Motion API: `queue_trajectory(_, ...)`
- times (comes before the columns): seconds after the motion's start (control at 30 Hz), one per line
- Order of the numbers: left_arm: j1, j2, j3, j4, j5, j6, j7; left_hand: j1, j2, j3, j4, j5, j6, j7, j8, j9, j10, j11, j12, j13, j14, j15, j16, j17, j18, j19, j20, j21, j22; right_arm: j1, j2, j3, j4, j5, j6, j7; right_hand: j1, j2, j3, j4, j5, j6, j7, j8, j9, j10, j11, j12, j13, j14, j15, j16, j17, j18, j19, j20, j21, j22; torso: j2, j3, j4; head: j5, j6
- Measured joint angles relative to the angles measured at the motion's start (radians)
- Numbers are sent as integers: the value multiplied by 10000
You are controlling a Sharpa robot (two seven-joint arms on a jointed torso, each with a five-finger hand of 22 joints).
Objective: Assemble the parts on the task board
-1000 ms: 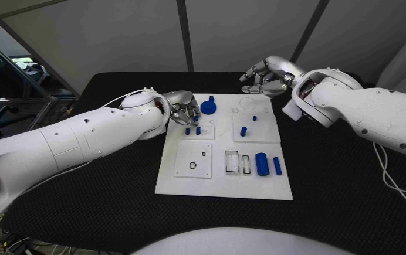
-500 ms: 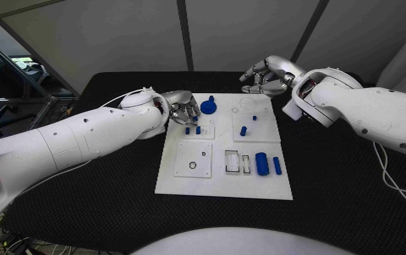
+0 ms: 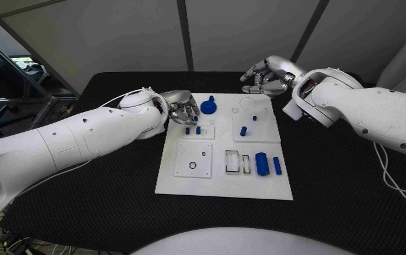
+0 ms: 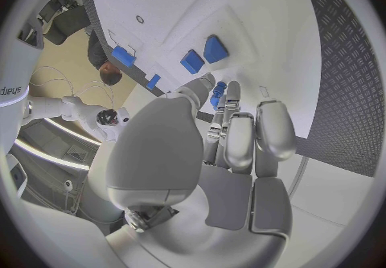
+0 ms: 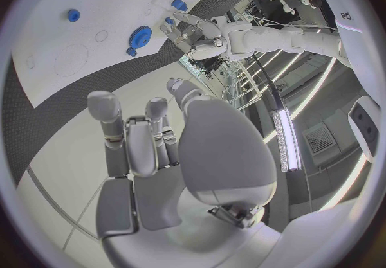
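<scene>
Parts (image 3: 262,164) look light, stiff, slick: pinch their sides. Left robot hand (image 3: 183,110) pinches something small; right robot hand (image 3: 264,78) curls empty.

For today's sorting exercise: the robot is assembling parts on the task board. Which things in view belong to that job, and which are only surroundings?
Belong to the job:
task board
blue gear-shaped part
two small blue pegs
blue peg
large blue cylinder
slim blue cylinder
left hand
right hand

Only surroundings:
black table
grey wall panels
</scene>
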Motion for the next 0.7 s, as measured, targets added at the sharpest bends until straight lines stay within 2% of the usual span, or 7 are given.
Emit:
queue_trajectory(0.17, -14, -129, 125, 51, 6, -15, 16, 42, 42, -28, -28, 0, 2, 2, 0, 6, 0, 0, 0, 12, 0, 0, 0, -96, 1, -23, -23, -236, 0, 0, -13, 0, -36, 0, -4, 2, 0, 0, 25, -25, 0, 0, 0, 0, 0, 0, 0, -23, -58, 0, 0, -56, -30, 0, 0, 0, -60, -40, 0, -1, -2, 8, 19)
queue_trajectory(0.37, 1, -673, 627, 385, 355, -2, 90, 81, 81, -147, 36, 0, 109, 109, 70, 31, -452, 202, -135, 2, -72, 72, -125, -445, -3, -344, 55, -986, -4, 0, -122, 0, -200, -33, -35, 8, 46, -46, 452, -83, 35, 82, -38, 201, 4, -1130, -26, -2047, -2092, 2, -1, -699, -701, 164, -431, -45, -558, -671, -6, -7, -2, -41, 63)
queue_trajectory(0.43, 23, -872, 758, 486, 635, -7, 117, 77, 84, -186, 75, 0, 109, 109, 71, 31, -506, 184, -175, -1, -107, 108, -136, -504, -1225, -399, 102, -1126, -52, 0, -172, 0, -227, -105, -49, -1, 109, -109, 673, -134, -40, 313, -61, 234, 14, -1238, -56, -2780, -2683, 33, -39, -1000, -1015, 162, -486, -92, -685, -831, -10, -8, -1, -79, 89)
queue_trajectory(0.47, 48, -1009, 820, 549, 884, -27, 148, 43, 119, -220, 109, 0, 139, 139, 70, 31, -529, 207, -185, -1, -116, 116, -196, -560, -1220, -520, 86, -1321, -161, 0, -200, -1, -248, -191, -52, -14, 199, -144, 798, -150, -130, 438, -72, 234, 15, -1240, -58, -3240, -3057, 14, -58, -1148, -1166, 162, -486, -92, -697, -854, -11, -10, 2, -91, 99)
queue_trajectory(0.5, 64, -1121, 863, 600, 1114, -59, 190, -32, 193, -273, 163, 0, 201, 201, 70, 30, -579, 257, -185, 0, -245, 156, -318, -766, -1002, -775, 111, -1837, -443, 0, -220, -1, -260, -283, -51, -25, 247, -160, 922, -199, -242, 617, -92, 295, 20, -1254, -72, -3779, -3483, 15, -57, -1304, -1328, 162, -486, -92, -698, -851, -12, -12, 4, -102, 110)
queue_trajectory(0.53, 81, -1246, 897, 649, 1393, -108, 244, -95, 256, -306, 196, 0, 283, 273, 106, 37, -611, 289, -178, 12, -410, 194, -473, -1037, -565, -1088, 139, -2470, -791, 0, -238, -8, -270, -405, -47, -41, 333, -169, 1014, -260, -377, 785, -113, 320, 25, -1248, -73, -4277, -3887, 15, -57, -1395, -1413, 162, -480, -97, -698, -806, -12, -12, 4, -116, 130)
queue_trajectory(0.7, 120, -1877, 964, 859, 3392, -631, 887, 19, 624, -318, 207, 0, 791, 355, 349, 101, -612, 292, 210, 172, -957, 273, -976, -1948, -394, -2404, 245, -5188, -2299, -28, -357, -96, -244, -1457, 86, -204, 396, -238, 1330, -475, -825, 1278, -162, 152, -10, -410, -51, -6442, -5690, 15, -56, -1402, -1342, 162, -195, -130, -420, -403, -15, -8, 0, -240, 209)
